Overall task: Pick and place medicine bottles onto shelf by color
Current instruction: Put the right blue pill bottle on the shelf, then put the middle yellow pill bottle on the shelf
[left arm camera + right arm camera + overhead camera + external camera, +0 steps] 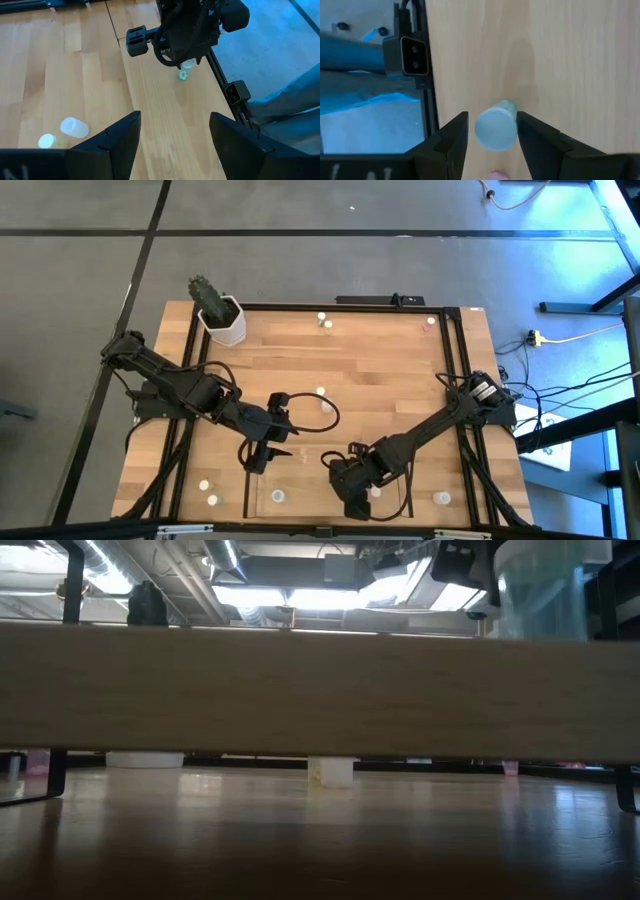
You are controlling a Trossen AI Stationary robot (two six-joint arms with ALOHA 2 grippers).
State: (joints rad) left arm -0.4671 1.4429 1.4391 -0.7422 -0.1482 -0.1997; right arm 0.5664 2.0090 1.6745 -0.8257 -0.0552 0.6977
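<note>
The shelf [380, 370] is the small raised light-wood board on black legs at the near edge. Small pale medicine bottles stand scattered on the table: four at the far edge [322, 318] [428, 323], two in the middle [320, 392] and several along the near edge [213, 500]. My right gripper [492, 137] is open near the near edge and points steeply down. Its fingers stand on either side of a pale greenish bottle [495, 129] that rests on the wood, with a narrow gap showing on one side. My left gripper [175, 145] hangs open above the wood, left of it, holding nothing.
A white hexagonal pot with a cactus [220, 315] stands at the far left corner. Two pale bottles [75, 127] [47, 141] lie close to my left gripper. A black frame [465, 380] runs round the tabletop. The middle of the wood floor holds two pale bottles.
</note>
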